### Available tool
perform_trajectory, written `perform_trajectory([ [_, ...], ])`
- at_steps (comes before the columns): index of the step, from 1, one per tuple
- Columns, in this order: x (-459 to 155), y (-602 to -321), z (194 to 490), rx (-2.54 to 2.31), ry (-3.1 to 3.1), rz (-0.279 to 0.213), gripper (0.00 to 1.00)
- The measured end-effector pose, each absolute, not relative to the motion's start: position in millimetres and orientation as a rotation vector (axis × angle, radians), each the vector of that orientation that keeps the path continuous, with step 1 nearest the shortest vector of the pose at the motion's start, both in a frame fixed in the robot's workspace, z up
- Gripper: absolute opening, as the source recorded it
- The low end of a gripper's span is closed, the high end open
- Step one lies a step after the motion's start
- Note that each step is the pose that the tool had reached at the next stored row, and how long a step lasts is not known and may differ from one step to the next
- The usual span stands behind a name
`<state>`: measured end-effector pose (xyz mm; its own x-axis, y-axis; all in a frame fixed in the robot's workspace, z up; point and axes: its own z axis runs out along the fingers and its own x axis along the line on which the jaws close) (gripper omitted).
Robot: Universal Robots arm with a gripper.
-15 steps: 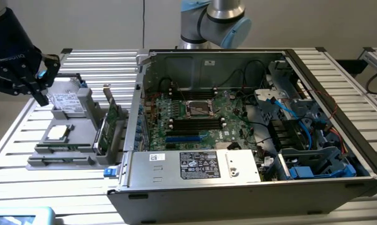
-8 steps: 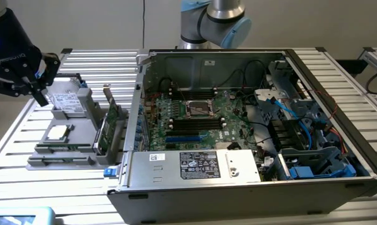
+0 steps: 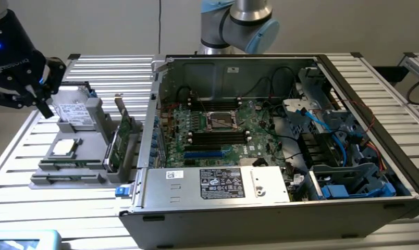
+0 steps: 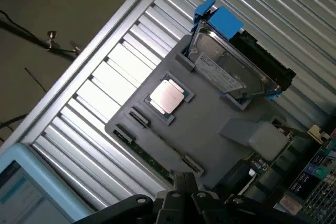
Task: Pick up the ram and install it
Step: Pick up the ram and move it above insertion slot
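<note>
The ram [image 4: 157, 157] sits in a slot along the gray tray's [image 4: 210, 124] outer edge, near the processor chip [image 4: 168, 97], not yet held. The gripper [image 4: 184, 181] hovers above it, fingers closed on nothing. A clean pick probably calls for them opened and squared across the stick's middle.

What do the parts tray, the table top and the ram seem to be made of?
The parts tray: matt grey plastic, by its even dull surface. The table top: bare metal slats, likely aluminium, with bright streaked glare. The ram: dark green circuit board, probably fibreglass laminate, along the tray's edge.
</note>
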<state>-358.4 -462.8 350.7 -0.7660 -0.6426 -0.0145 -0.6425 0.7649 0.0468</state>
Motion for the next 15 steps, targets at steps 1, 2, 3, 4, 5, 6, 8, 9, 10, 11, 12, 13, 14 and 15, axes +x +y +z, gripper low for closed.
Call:
perform_trajectory([
  [1,-358.4,-462.8,350.6,1.100,-2.939,-0.077,0.11],
  [2,-358.4,-462.8,350.6,1.126,-2.928,-0.077,0.11],
  [3,-358.4,-462.8,350.6,1.153,-2.917,-0.077,0.11],
  [4,-358.4,-462.8,350.5,1.179,-2.907,-0.077,0.11],
  [5,-358.4,-462.8,350.5,1.207,-2.895,-0.077,0.11],
  [6,-358.4,-462.8,350.5,1.233,-2.883,-0.077,0.11],
  [8,-358.4,-462.8,350.4,1.285,-2.859,-0.076,0.11],
  [9,-358.4,-462.8,350.4,1.308,-2.848,-0.076,0.11],
  [10,-358.4,-462.8,350.4,1.335,-2.835,-0.076,0.11],
  [11,-358.5,-462.8,350.4,1.362,-2.822,-0.076,0.11],
  [12,-358.4,-462.8,350.3,1.385,-2.810,-0.076,0.11],
  [13,-358.4,-462.8,350.3,1.412,-2.796,-0.076,0.11],
  [14,-358.4,-462.8,350.2,1.437,-2.783,-0.076,0.11],
  [15,-358.4,-462.8,350.2,1.461,-2.770,-0.076,0.11],
])
